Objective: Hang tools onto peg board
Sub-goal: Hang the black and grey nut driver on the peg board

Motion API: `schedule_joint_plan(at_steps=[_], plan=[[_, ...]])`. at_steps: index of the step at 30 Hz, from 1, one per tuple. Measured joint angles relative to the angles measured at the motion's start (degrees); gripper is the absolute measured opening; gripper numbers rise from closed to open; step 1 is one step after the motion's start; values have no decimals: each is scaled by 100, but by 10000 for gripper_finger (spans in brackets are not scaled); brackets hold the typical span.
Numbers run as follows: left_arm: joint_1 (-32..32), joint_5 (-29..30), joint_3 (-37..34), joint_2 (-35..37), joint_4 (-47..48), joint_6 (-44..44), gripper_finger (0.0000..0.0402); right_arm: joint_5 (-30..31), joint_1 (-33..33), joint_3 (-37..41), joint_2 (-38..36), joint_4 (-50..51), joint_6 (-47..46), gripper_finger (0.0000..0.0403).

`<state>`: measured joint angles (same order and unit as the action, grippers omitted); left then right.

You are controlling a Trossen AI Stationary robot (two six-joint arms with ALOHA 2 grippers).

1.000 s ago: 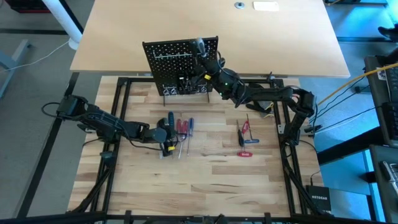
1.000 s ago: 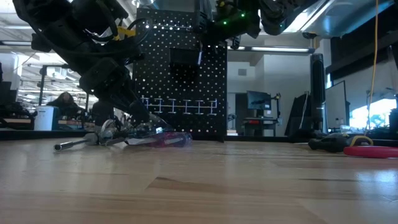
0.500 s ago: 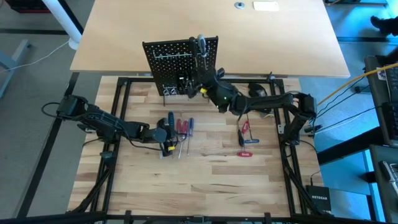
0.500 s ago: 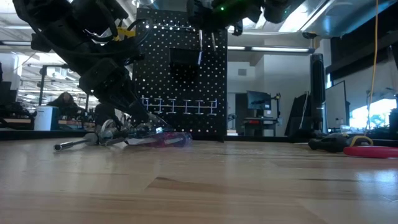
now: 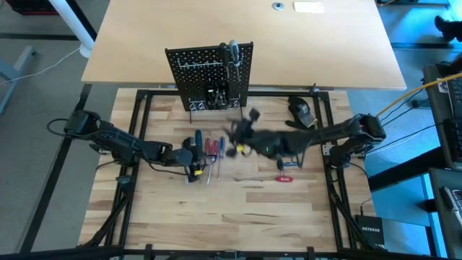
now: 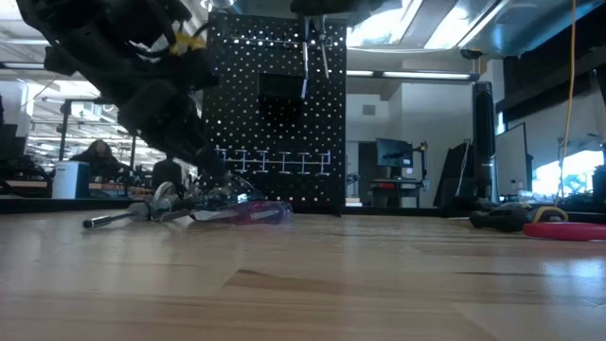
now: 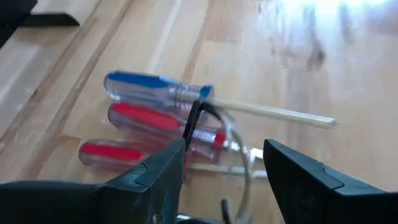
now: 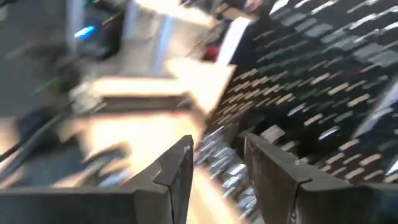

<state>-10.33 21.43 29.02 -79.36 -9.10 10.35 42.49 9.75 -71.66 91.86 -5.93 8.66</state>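
progress: early | two tools (image 5: 232, 54) hung on peg board (image 5: 195, 72), upper centre | screwdrivers (image 5: 211, 149) left on table | left gripper (image 7: 222, 180) spread, empty | right gripper (image 8: 219, 163) parted, empty

My work surface is a pale wooden table (image 5: 238, 202) of butcher-block planks inside a black frame. Far centre, the peg board (image 5: 206, 68) stands on it on wire feet. Left of centre lies a cluster of screwdrivers (image 5: 211, 150), blue and red handles side by side. Right of centre lie red-handled tools (image 5: 286, 162). Far right sits a dark rounded lump (image 5: 300, 110).
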Motion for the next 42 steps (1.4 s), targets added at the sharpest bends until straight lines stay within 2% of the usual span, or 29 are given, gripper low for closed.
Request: schedule_joint_plan(at_steps=[4, 9, 17, 23, 28, 31, 35, 39, 42], plan=[[-59, 1, 0, 300, 114, 143, 208, -413, 561, 4, 43, 1251, -1060, 147], [-57, 47, 0, 568, 393, 242, 208, -1159, 985, 155, 457, 1833, -1924, 147], [-43, 169, 13, 612, 940, 562, 208, -849, 952, 291, 1248, 1599, -2152, 147], [-55, 199, 580, 857, 2764, 1329, 208, -1028, 777, 291, 1304, 1629, -2176, 147], [-224, 138, 1031, 987, 4600, 2520, 208, -1016, 784, 291, 1304, 1639, -2178, 147], [-307, -268, 1080, 985, 5204, 3381, 208, -1015, 786, 291, 1304, 1645, -2179, 147], [-396, -501, 842, 965, 4788, 4350, 208, -1016, 786, 291, 1304, 1647, -2181, 147], [-432, -637, 550, 961, 4064, 4709, 208, -1017, 786, 291, 1304, 1643, -2185, 147], [-432, -729, 428, 938, 4000, 4982, 208, -1017, 786, 291, 1304, 1626, -2200, 147]])
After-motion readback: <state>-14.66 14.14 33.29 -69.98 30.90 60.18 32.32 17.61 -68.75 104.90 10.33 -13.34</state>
